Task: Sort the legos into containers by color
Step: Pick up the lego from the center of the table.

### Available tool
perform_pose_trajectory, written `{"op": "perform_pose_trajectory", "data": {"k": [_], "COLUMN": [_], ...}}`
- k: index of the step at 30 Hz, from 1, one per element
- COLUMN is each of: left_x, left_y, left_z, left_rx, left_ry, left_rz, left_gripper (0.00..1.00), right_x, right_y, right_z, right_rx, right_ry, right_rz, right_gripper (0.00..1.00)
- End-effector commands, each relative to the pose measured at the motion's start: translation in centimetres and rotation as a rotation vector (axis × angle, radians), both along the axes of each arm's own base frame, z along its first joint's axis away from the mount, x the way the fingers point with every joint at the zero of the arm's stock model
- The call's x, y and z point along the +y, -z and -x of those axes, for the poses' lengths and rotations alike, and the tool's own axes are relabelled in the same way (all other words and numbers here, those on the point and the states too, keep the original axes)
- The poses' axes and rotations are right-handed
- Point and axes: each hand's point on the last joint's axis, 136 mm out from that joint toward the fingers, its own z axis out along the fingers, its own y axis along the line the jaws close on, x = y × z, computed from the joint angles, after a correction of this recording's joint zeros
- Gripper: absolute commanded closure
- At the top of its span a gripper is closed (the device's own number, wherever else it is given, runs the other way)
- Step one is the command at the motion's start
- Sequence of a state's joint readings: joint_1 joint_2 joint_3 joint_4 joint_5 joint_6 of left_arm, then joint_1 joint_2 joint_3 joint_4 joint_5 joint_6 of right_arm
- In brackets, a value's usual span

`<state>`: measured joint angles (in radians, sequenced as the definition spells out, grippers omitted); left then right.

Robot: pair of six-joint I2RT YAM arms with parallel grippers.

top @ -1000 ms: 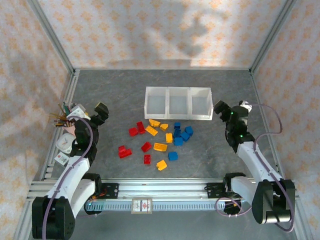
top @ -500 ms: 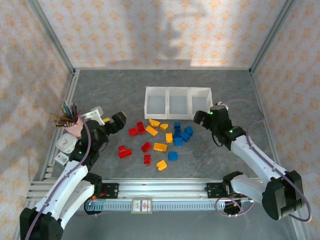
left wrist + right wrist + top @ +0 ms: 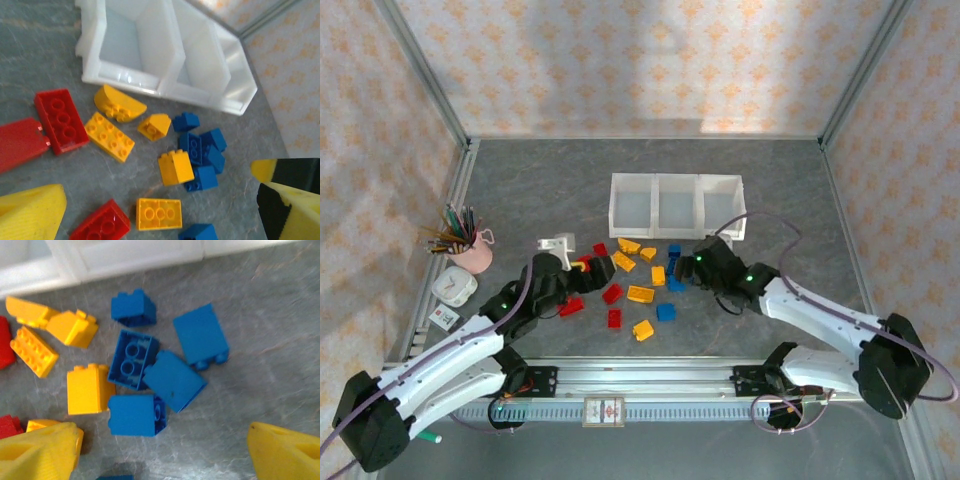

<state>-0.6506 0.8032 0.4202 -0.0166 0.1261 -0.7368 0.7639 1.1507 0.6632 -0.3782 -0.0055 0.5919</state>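
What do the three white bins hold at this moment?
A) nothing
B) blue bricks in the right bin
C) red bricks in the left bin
A: all three bins look bare inside, while the Lego bricks lie on the table in front.

The legos [image 3: 640,294] are small studded bricks, all loose on the grey tabletop [image 3: 770,180] just in front of the containers [image 3: 656,206]. The red legos [image 3: 612,293] lie at the left of the scatter and the yellow-orange legos [image 3: 108,136] through the middle. The blue legos [image 3: 172,380] are bunched at the right, several touching, one with its hollow underside up. The containers are three joined translucent white square bins in one row, upright, open tops, long side towards the bricks.
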Motion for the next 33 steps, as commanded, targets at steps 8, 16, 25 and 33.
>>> {"op": "perform_pose_trajectory", "data": {"k": [8, 16, 25, 33], "left_x": [-2.4, -3.1, -2.8, -2.5], "left_y": [-1.3, -0.9, -0.9, -1.0], "left_z": [-0.8, -1.0, -1.0, -1.0], "left_rx": [-0.014, -0.004, -0.007, -0.011], "left_ry": [-0.007, -0.003, -0.008, -0.016], "left_rz": [0.007, -0.010, -0.031, -0.038], "left_gripper": [0.01, 0.01, 0.01, 0.01], "right_x": [3.1, 3.9, 4.6, 4.5], "right_y": [3.7, 4.7, 5.3, 6.0], "right_z": [0.7, -0.1, -0.7, -1.1], "right_rx": [0.046, 0.042, 0.036, 0.040], "right_ry": [-0.036, -0.038, -0.047, -0.038], "right_rz": [0.050, 0.080, 0.107, 0.139], "right_gripper": [0.27, 0.36, 0.41, 0.35]}}
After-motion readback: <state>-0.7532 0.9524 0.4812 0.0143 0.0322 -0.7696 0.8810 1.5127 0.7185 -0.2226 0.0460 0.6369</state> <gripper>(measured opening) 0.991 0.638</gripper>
